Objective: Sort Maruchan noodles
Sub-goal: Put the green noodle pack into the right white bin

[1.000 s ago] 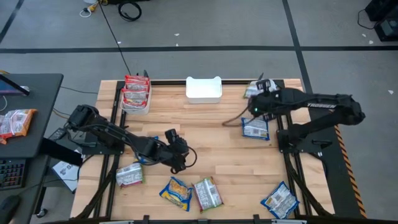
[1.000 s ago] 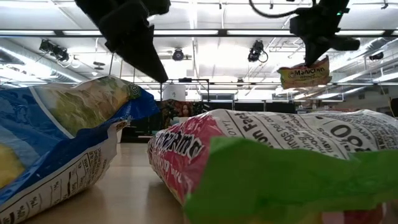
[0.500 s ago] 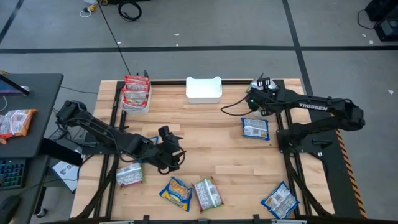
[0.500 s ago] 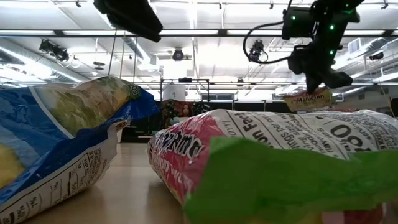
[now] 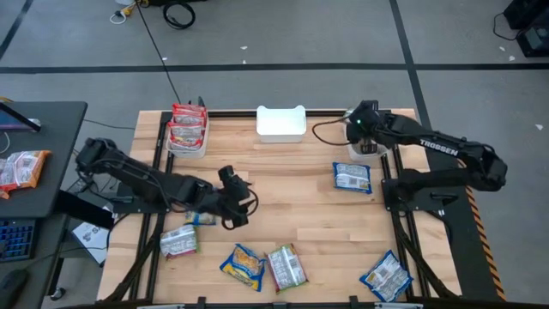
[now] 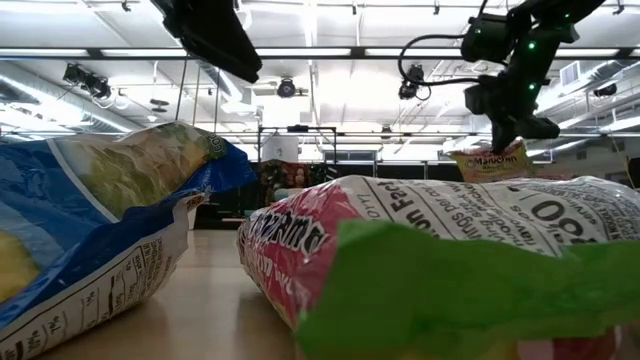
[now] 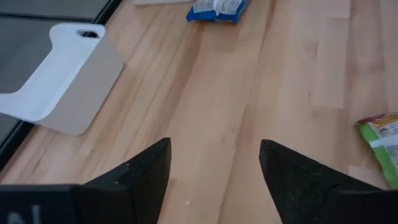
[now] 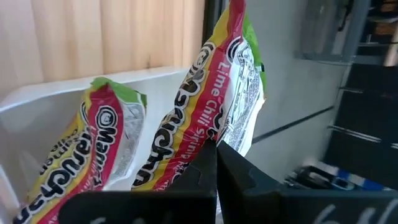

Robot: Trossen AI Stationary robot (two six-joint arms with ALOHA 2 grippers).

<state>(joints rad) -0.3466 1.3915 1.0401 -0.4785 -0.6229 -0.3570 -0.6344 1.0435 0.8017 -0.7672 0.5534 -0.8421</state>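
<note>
Pinching a lime chili packet [image 8: 227,93] by its upper edge, the right jaws [image 8: 216,152] are fully closed and hold it upright over a white bin [image 8: 74,99] at the far right corner of the tabletop [image 5: 300,197]. A second packet of the same kind [image 8: 93,149] already lies in that bin, just beside the held one. In the low view the held packet [image 6: 490,160] hangs directly below the right jaws [image 6: 505,140].

The left jaws [image 7: 214,165] hover over bare wood near the middle of the tabletop, spread wide with nothing between them. Ahead of them lies an empty white bin [image 7: 59,78] at the far edge, and farther on a blue packet [image 7: 217,9]; a green-edged packet [image 7: 380,146] lies off to one side. From above, the left jaws [image 5: 238,199] sit with a small blue packet [image 5: 201,219] just behind them.

Other noodles are spread about: a silvery packet [image 5: 178,242] near the left front, a blue-yellow one [image 5: 242,264] and a silvery-green one [image 5: 287,266] side by side at the front edge, a blue one [image 5: 386,276] at the right front corner, and another blue one [image 5: 352,177] below the right arm. Red packets [image 5: 189,127] fill a bin at the far left corner.
</note>
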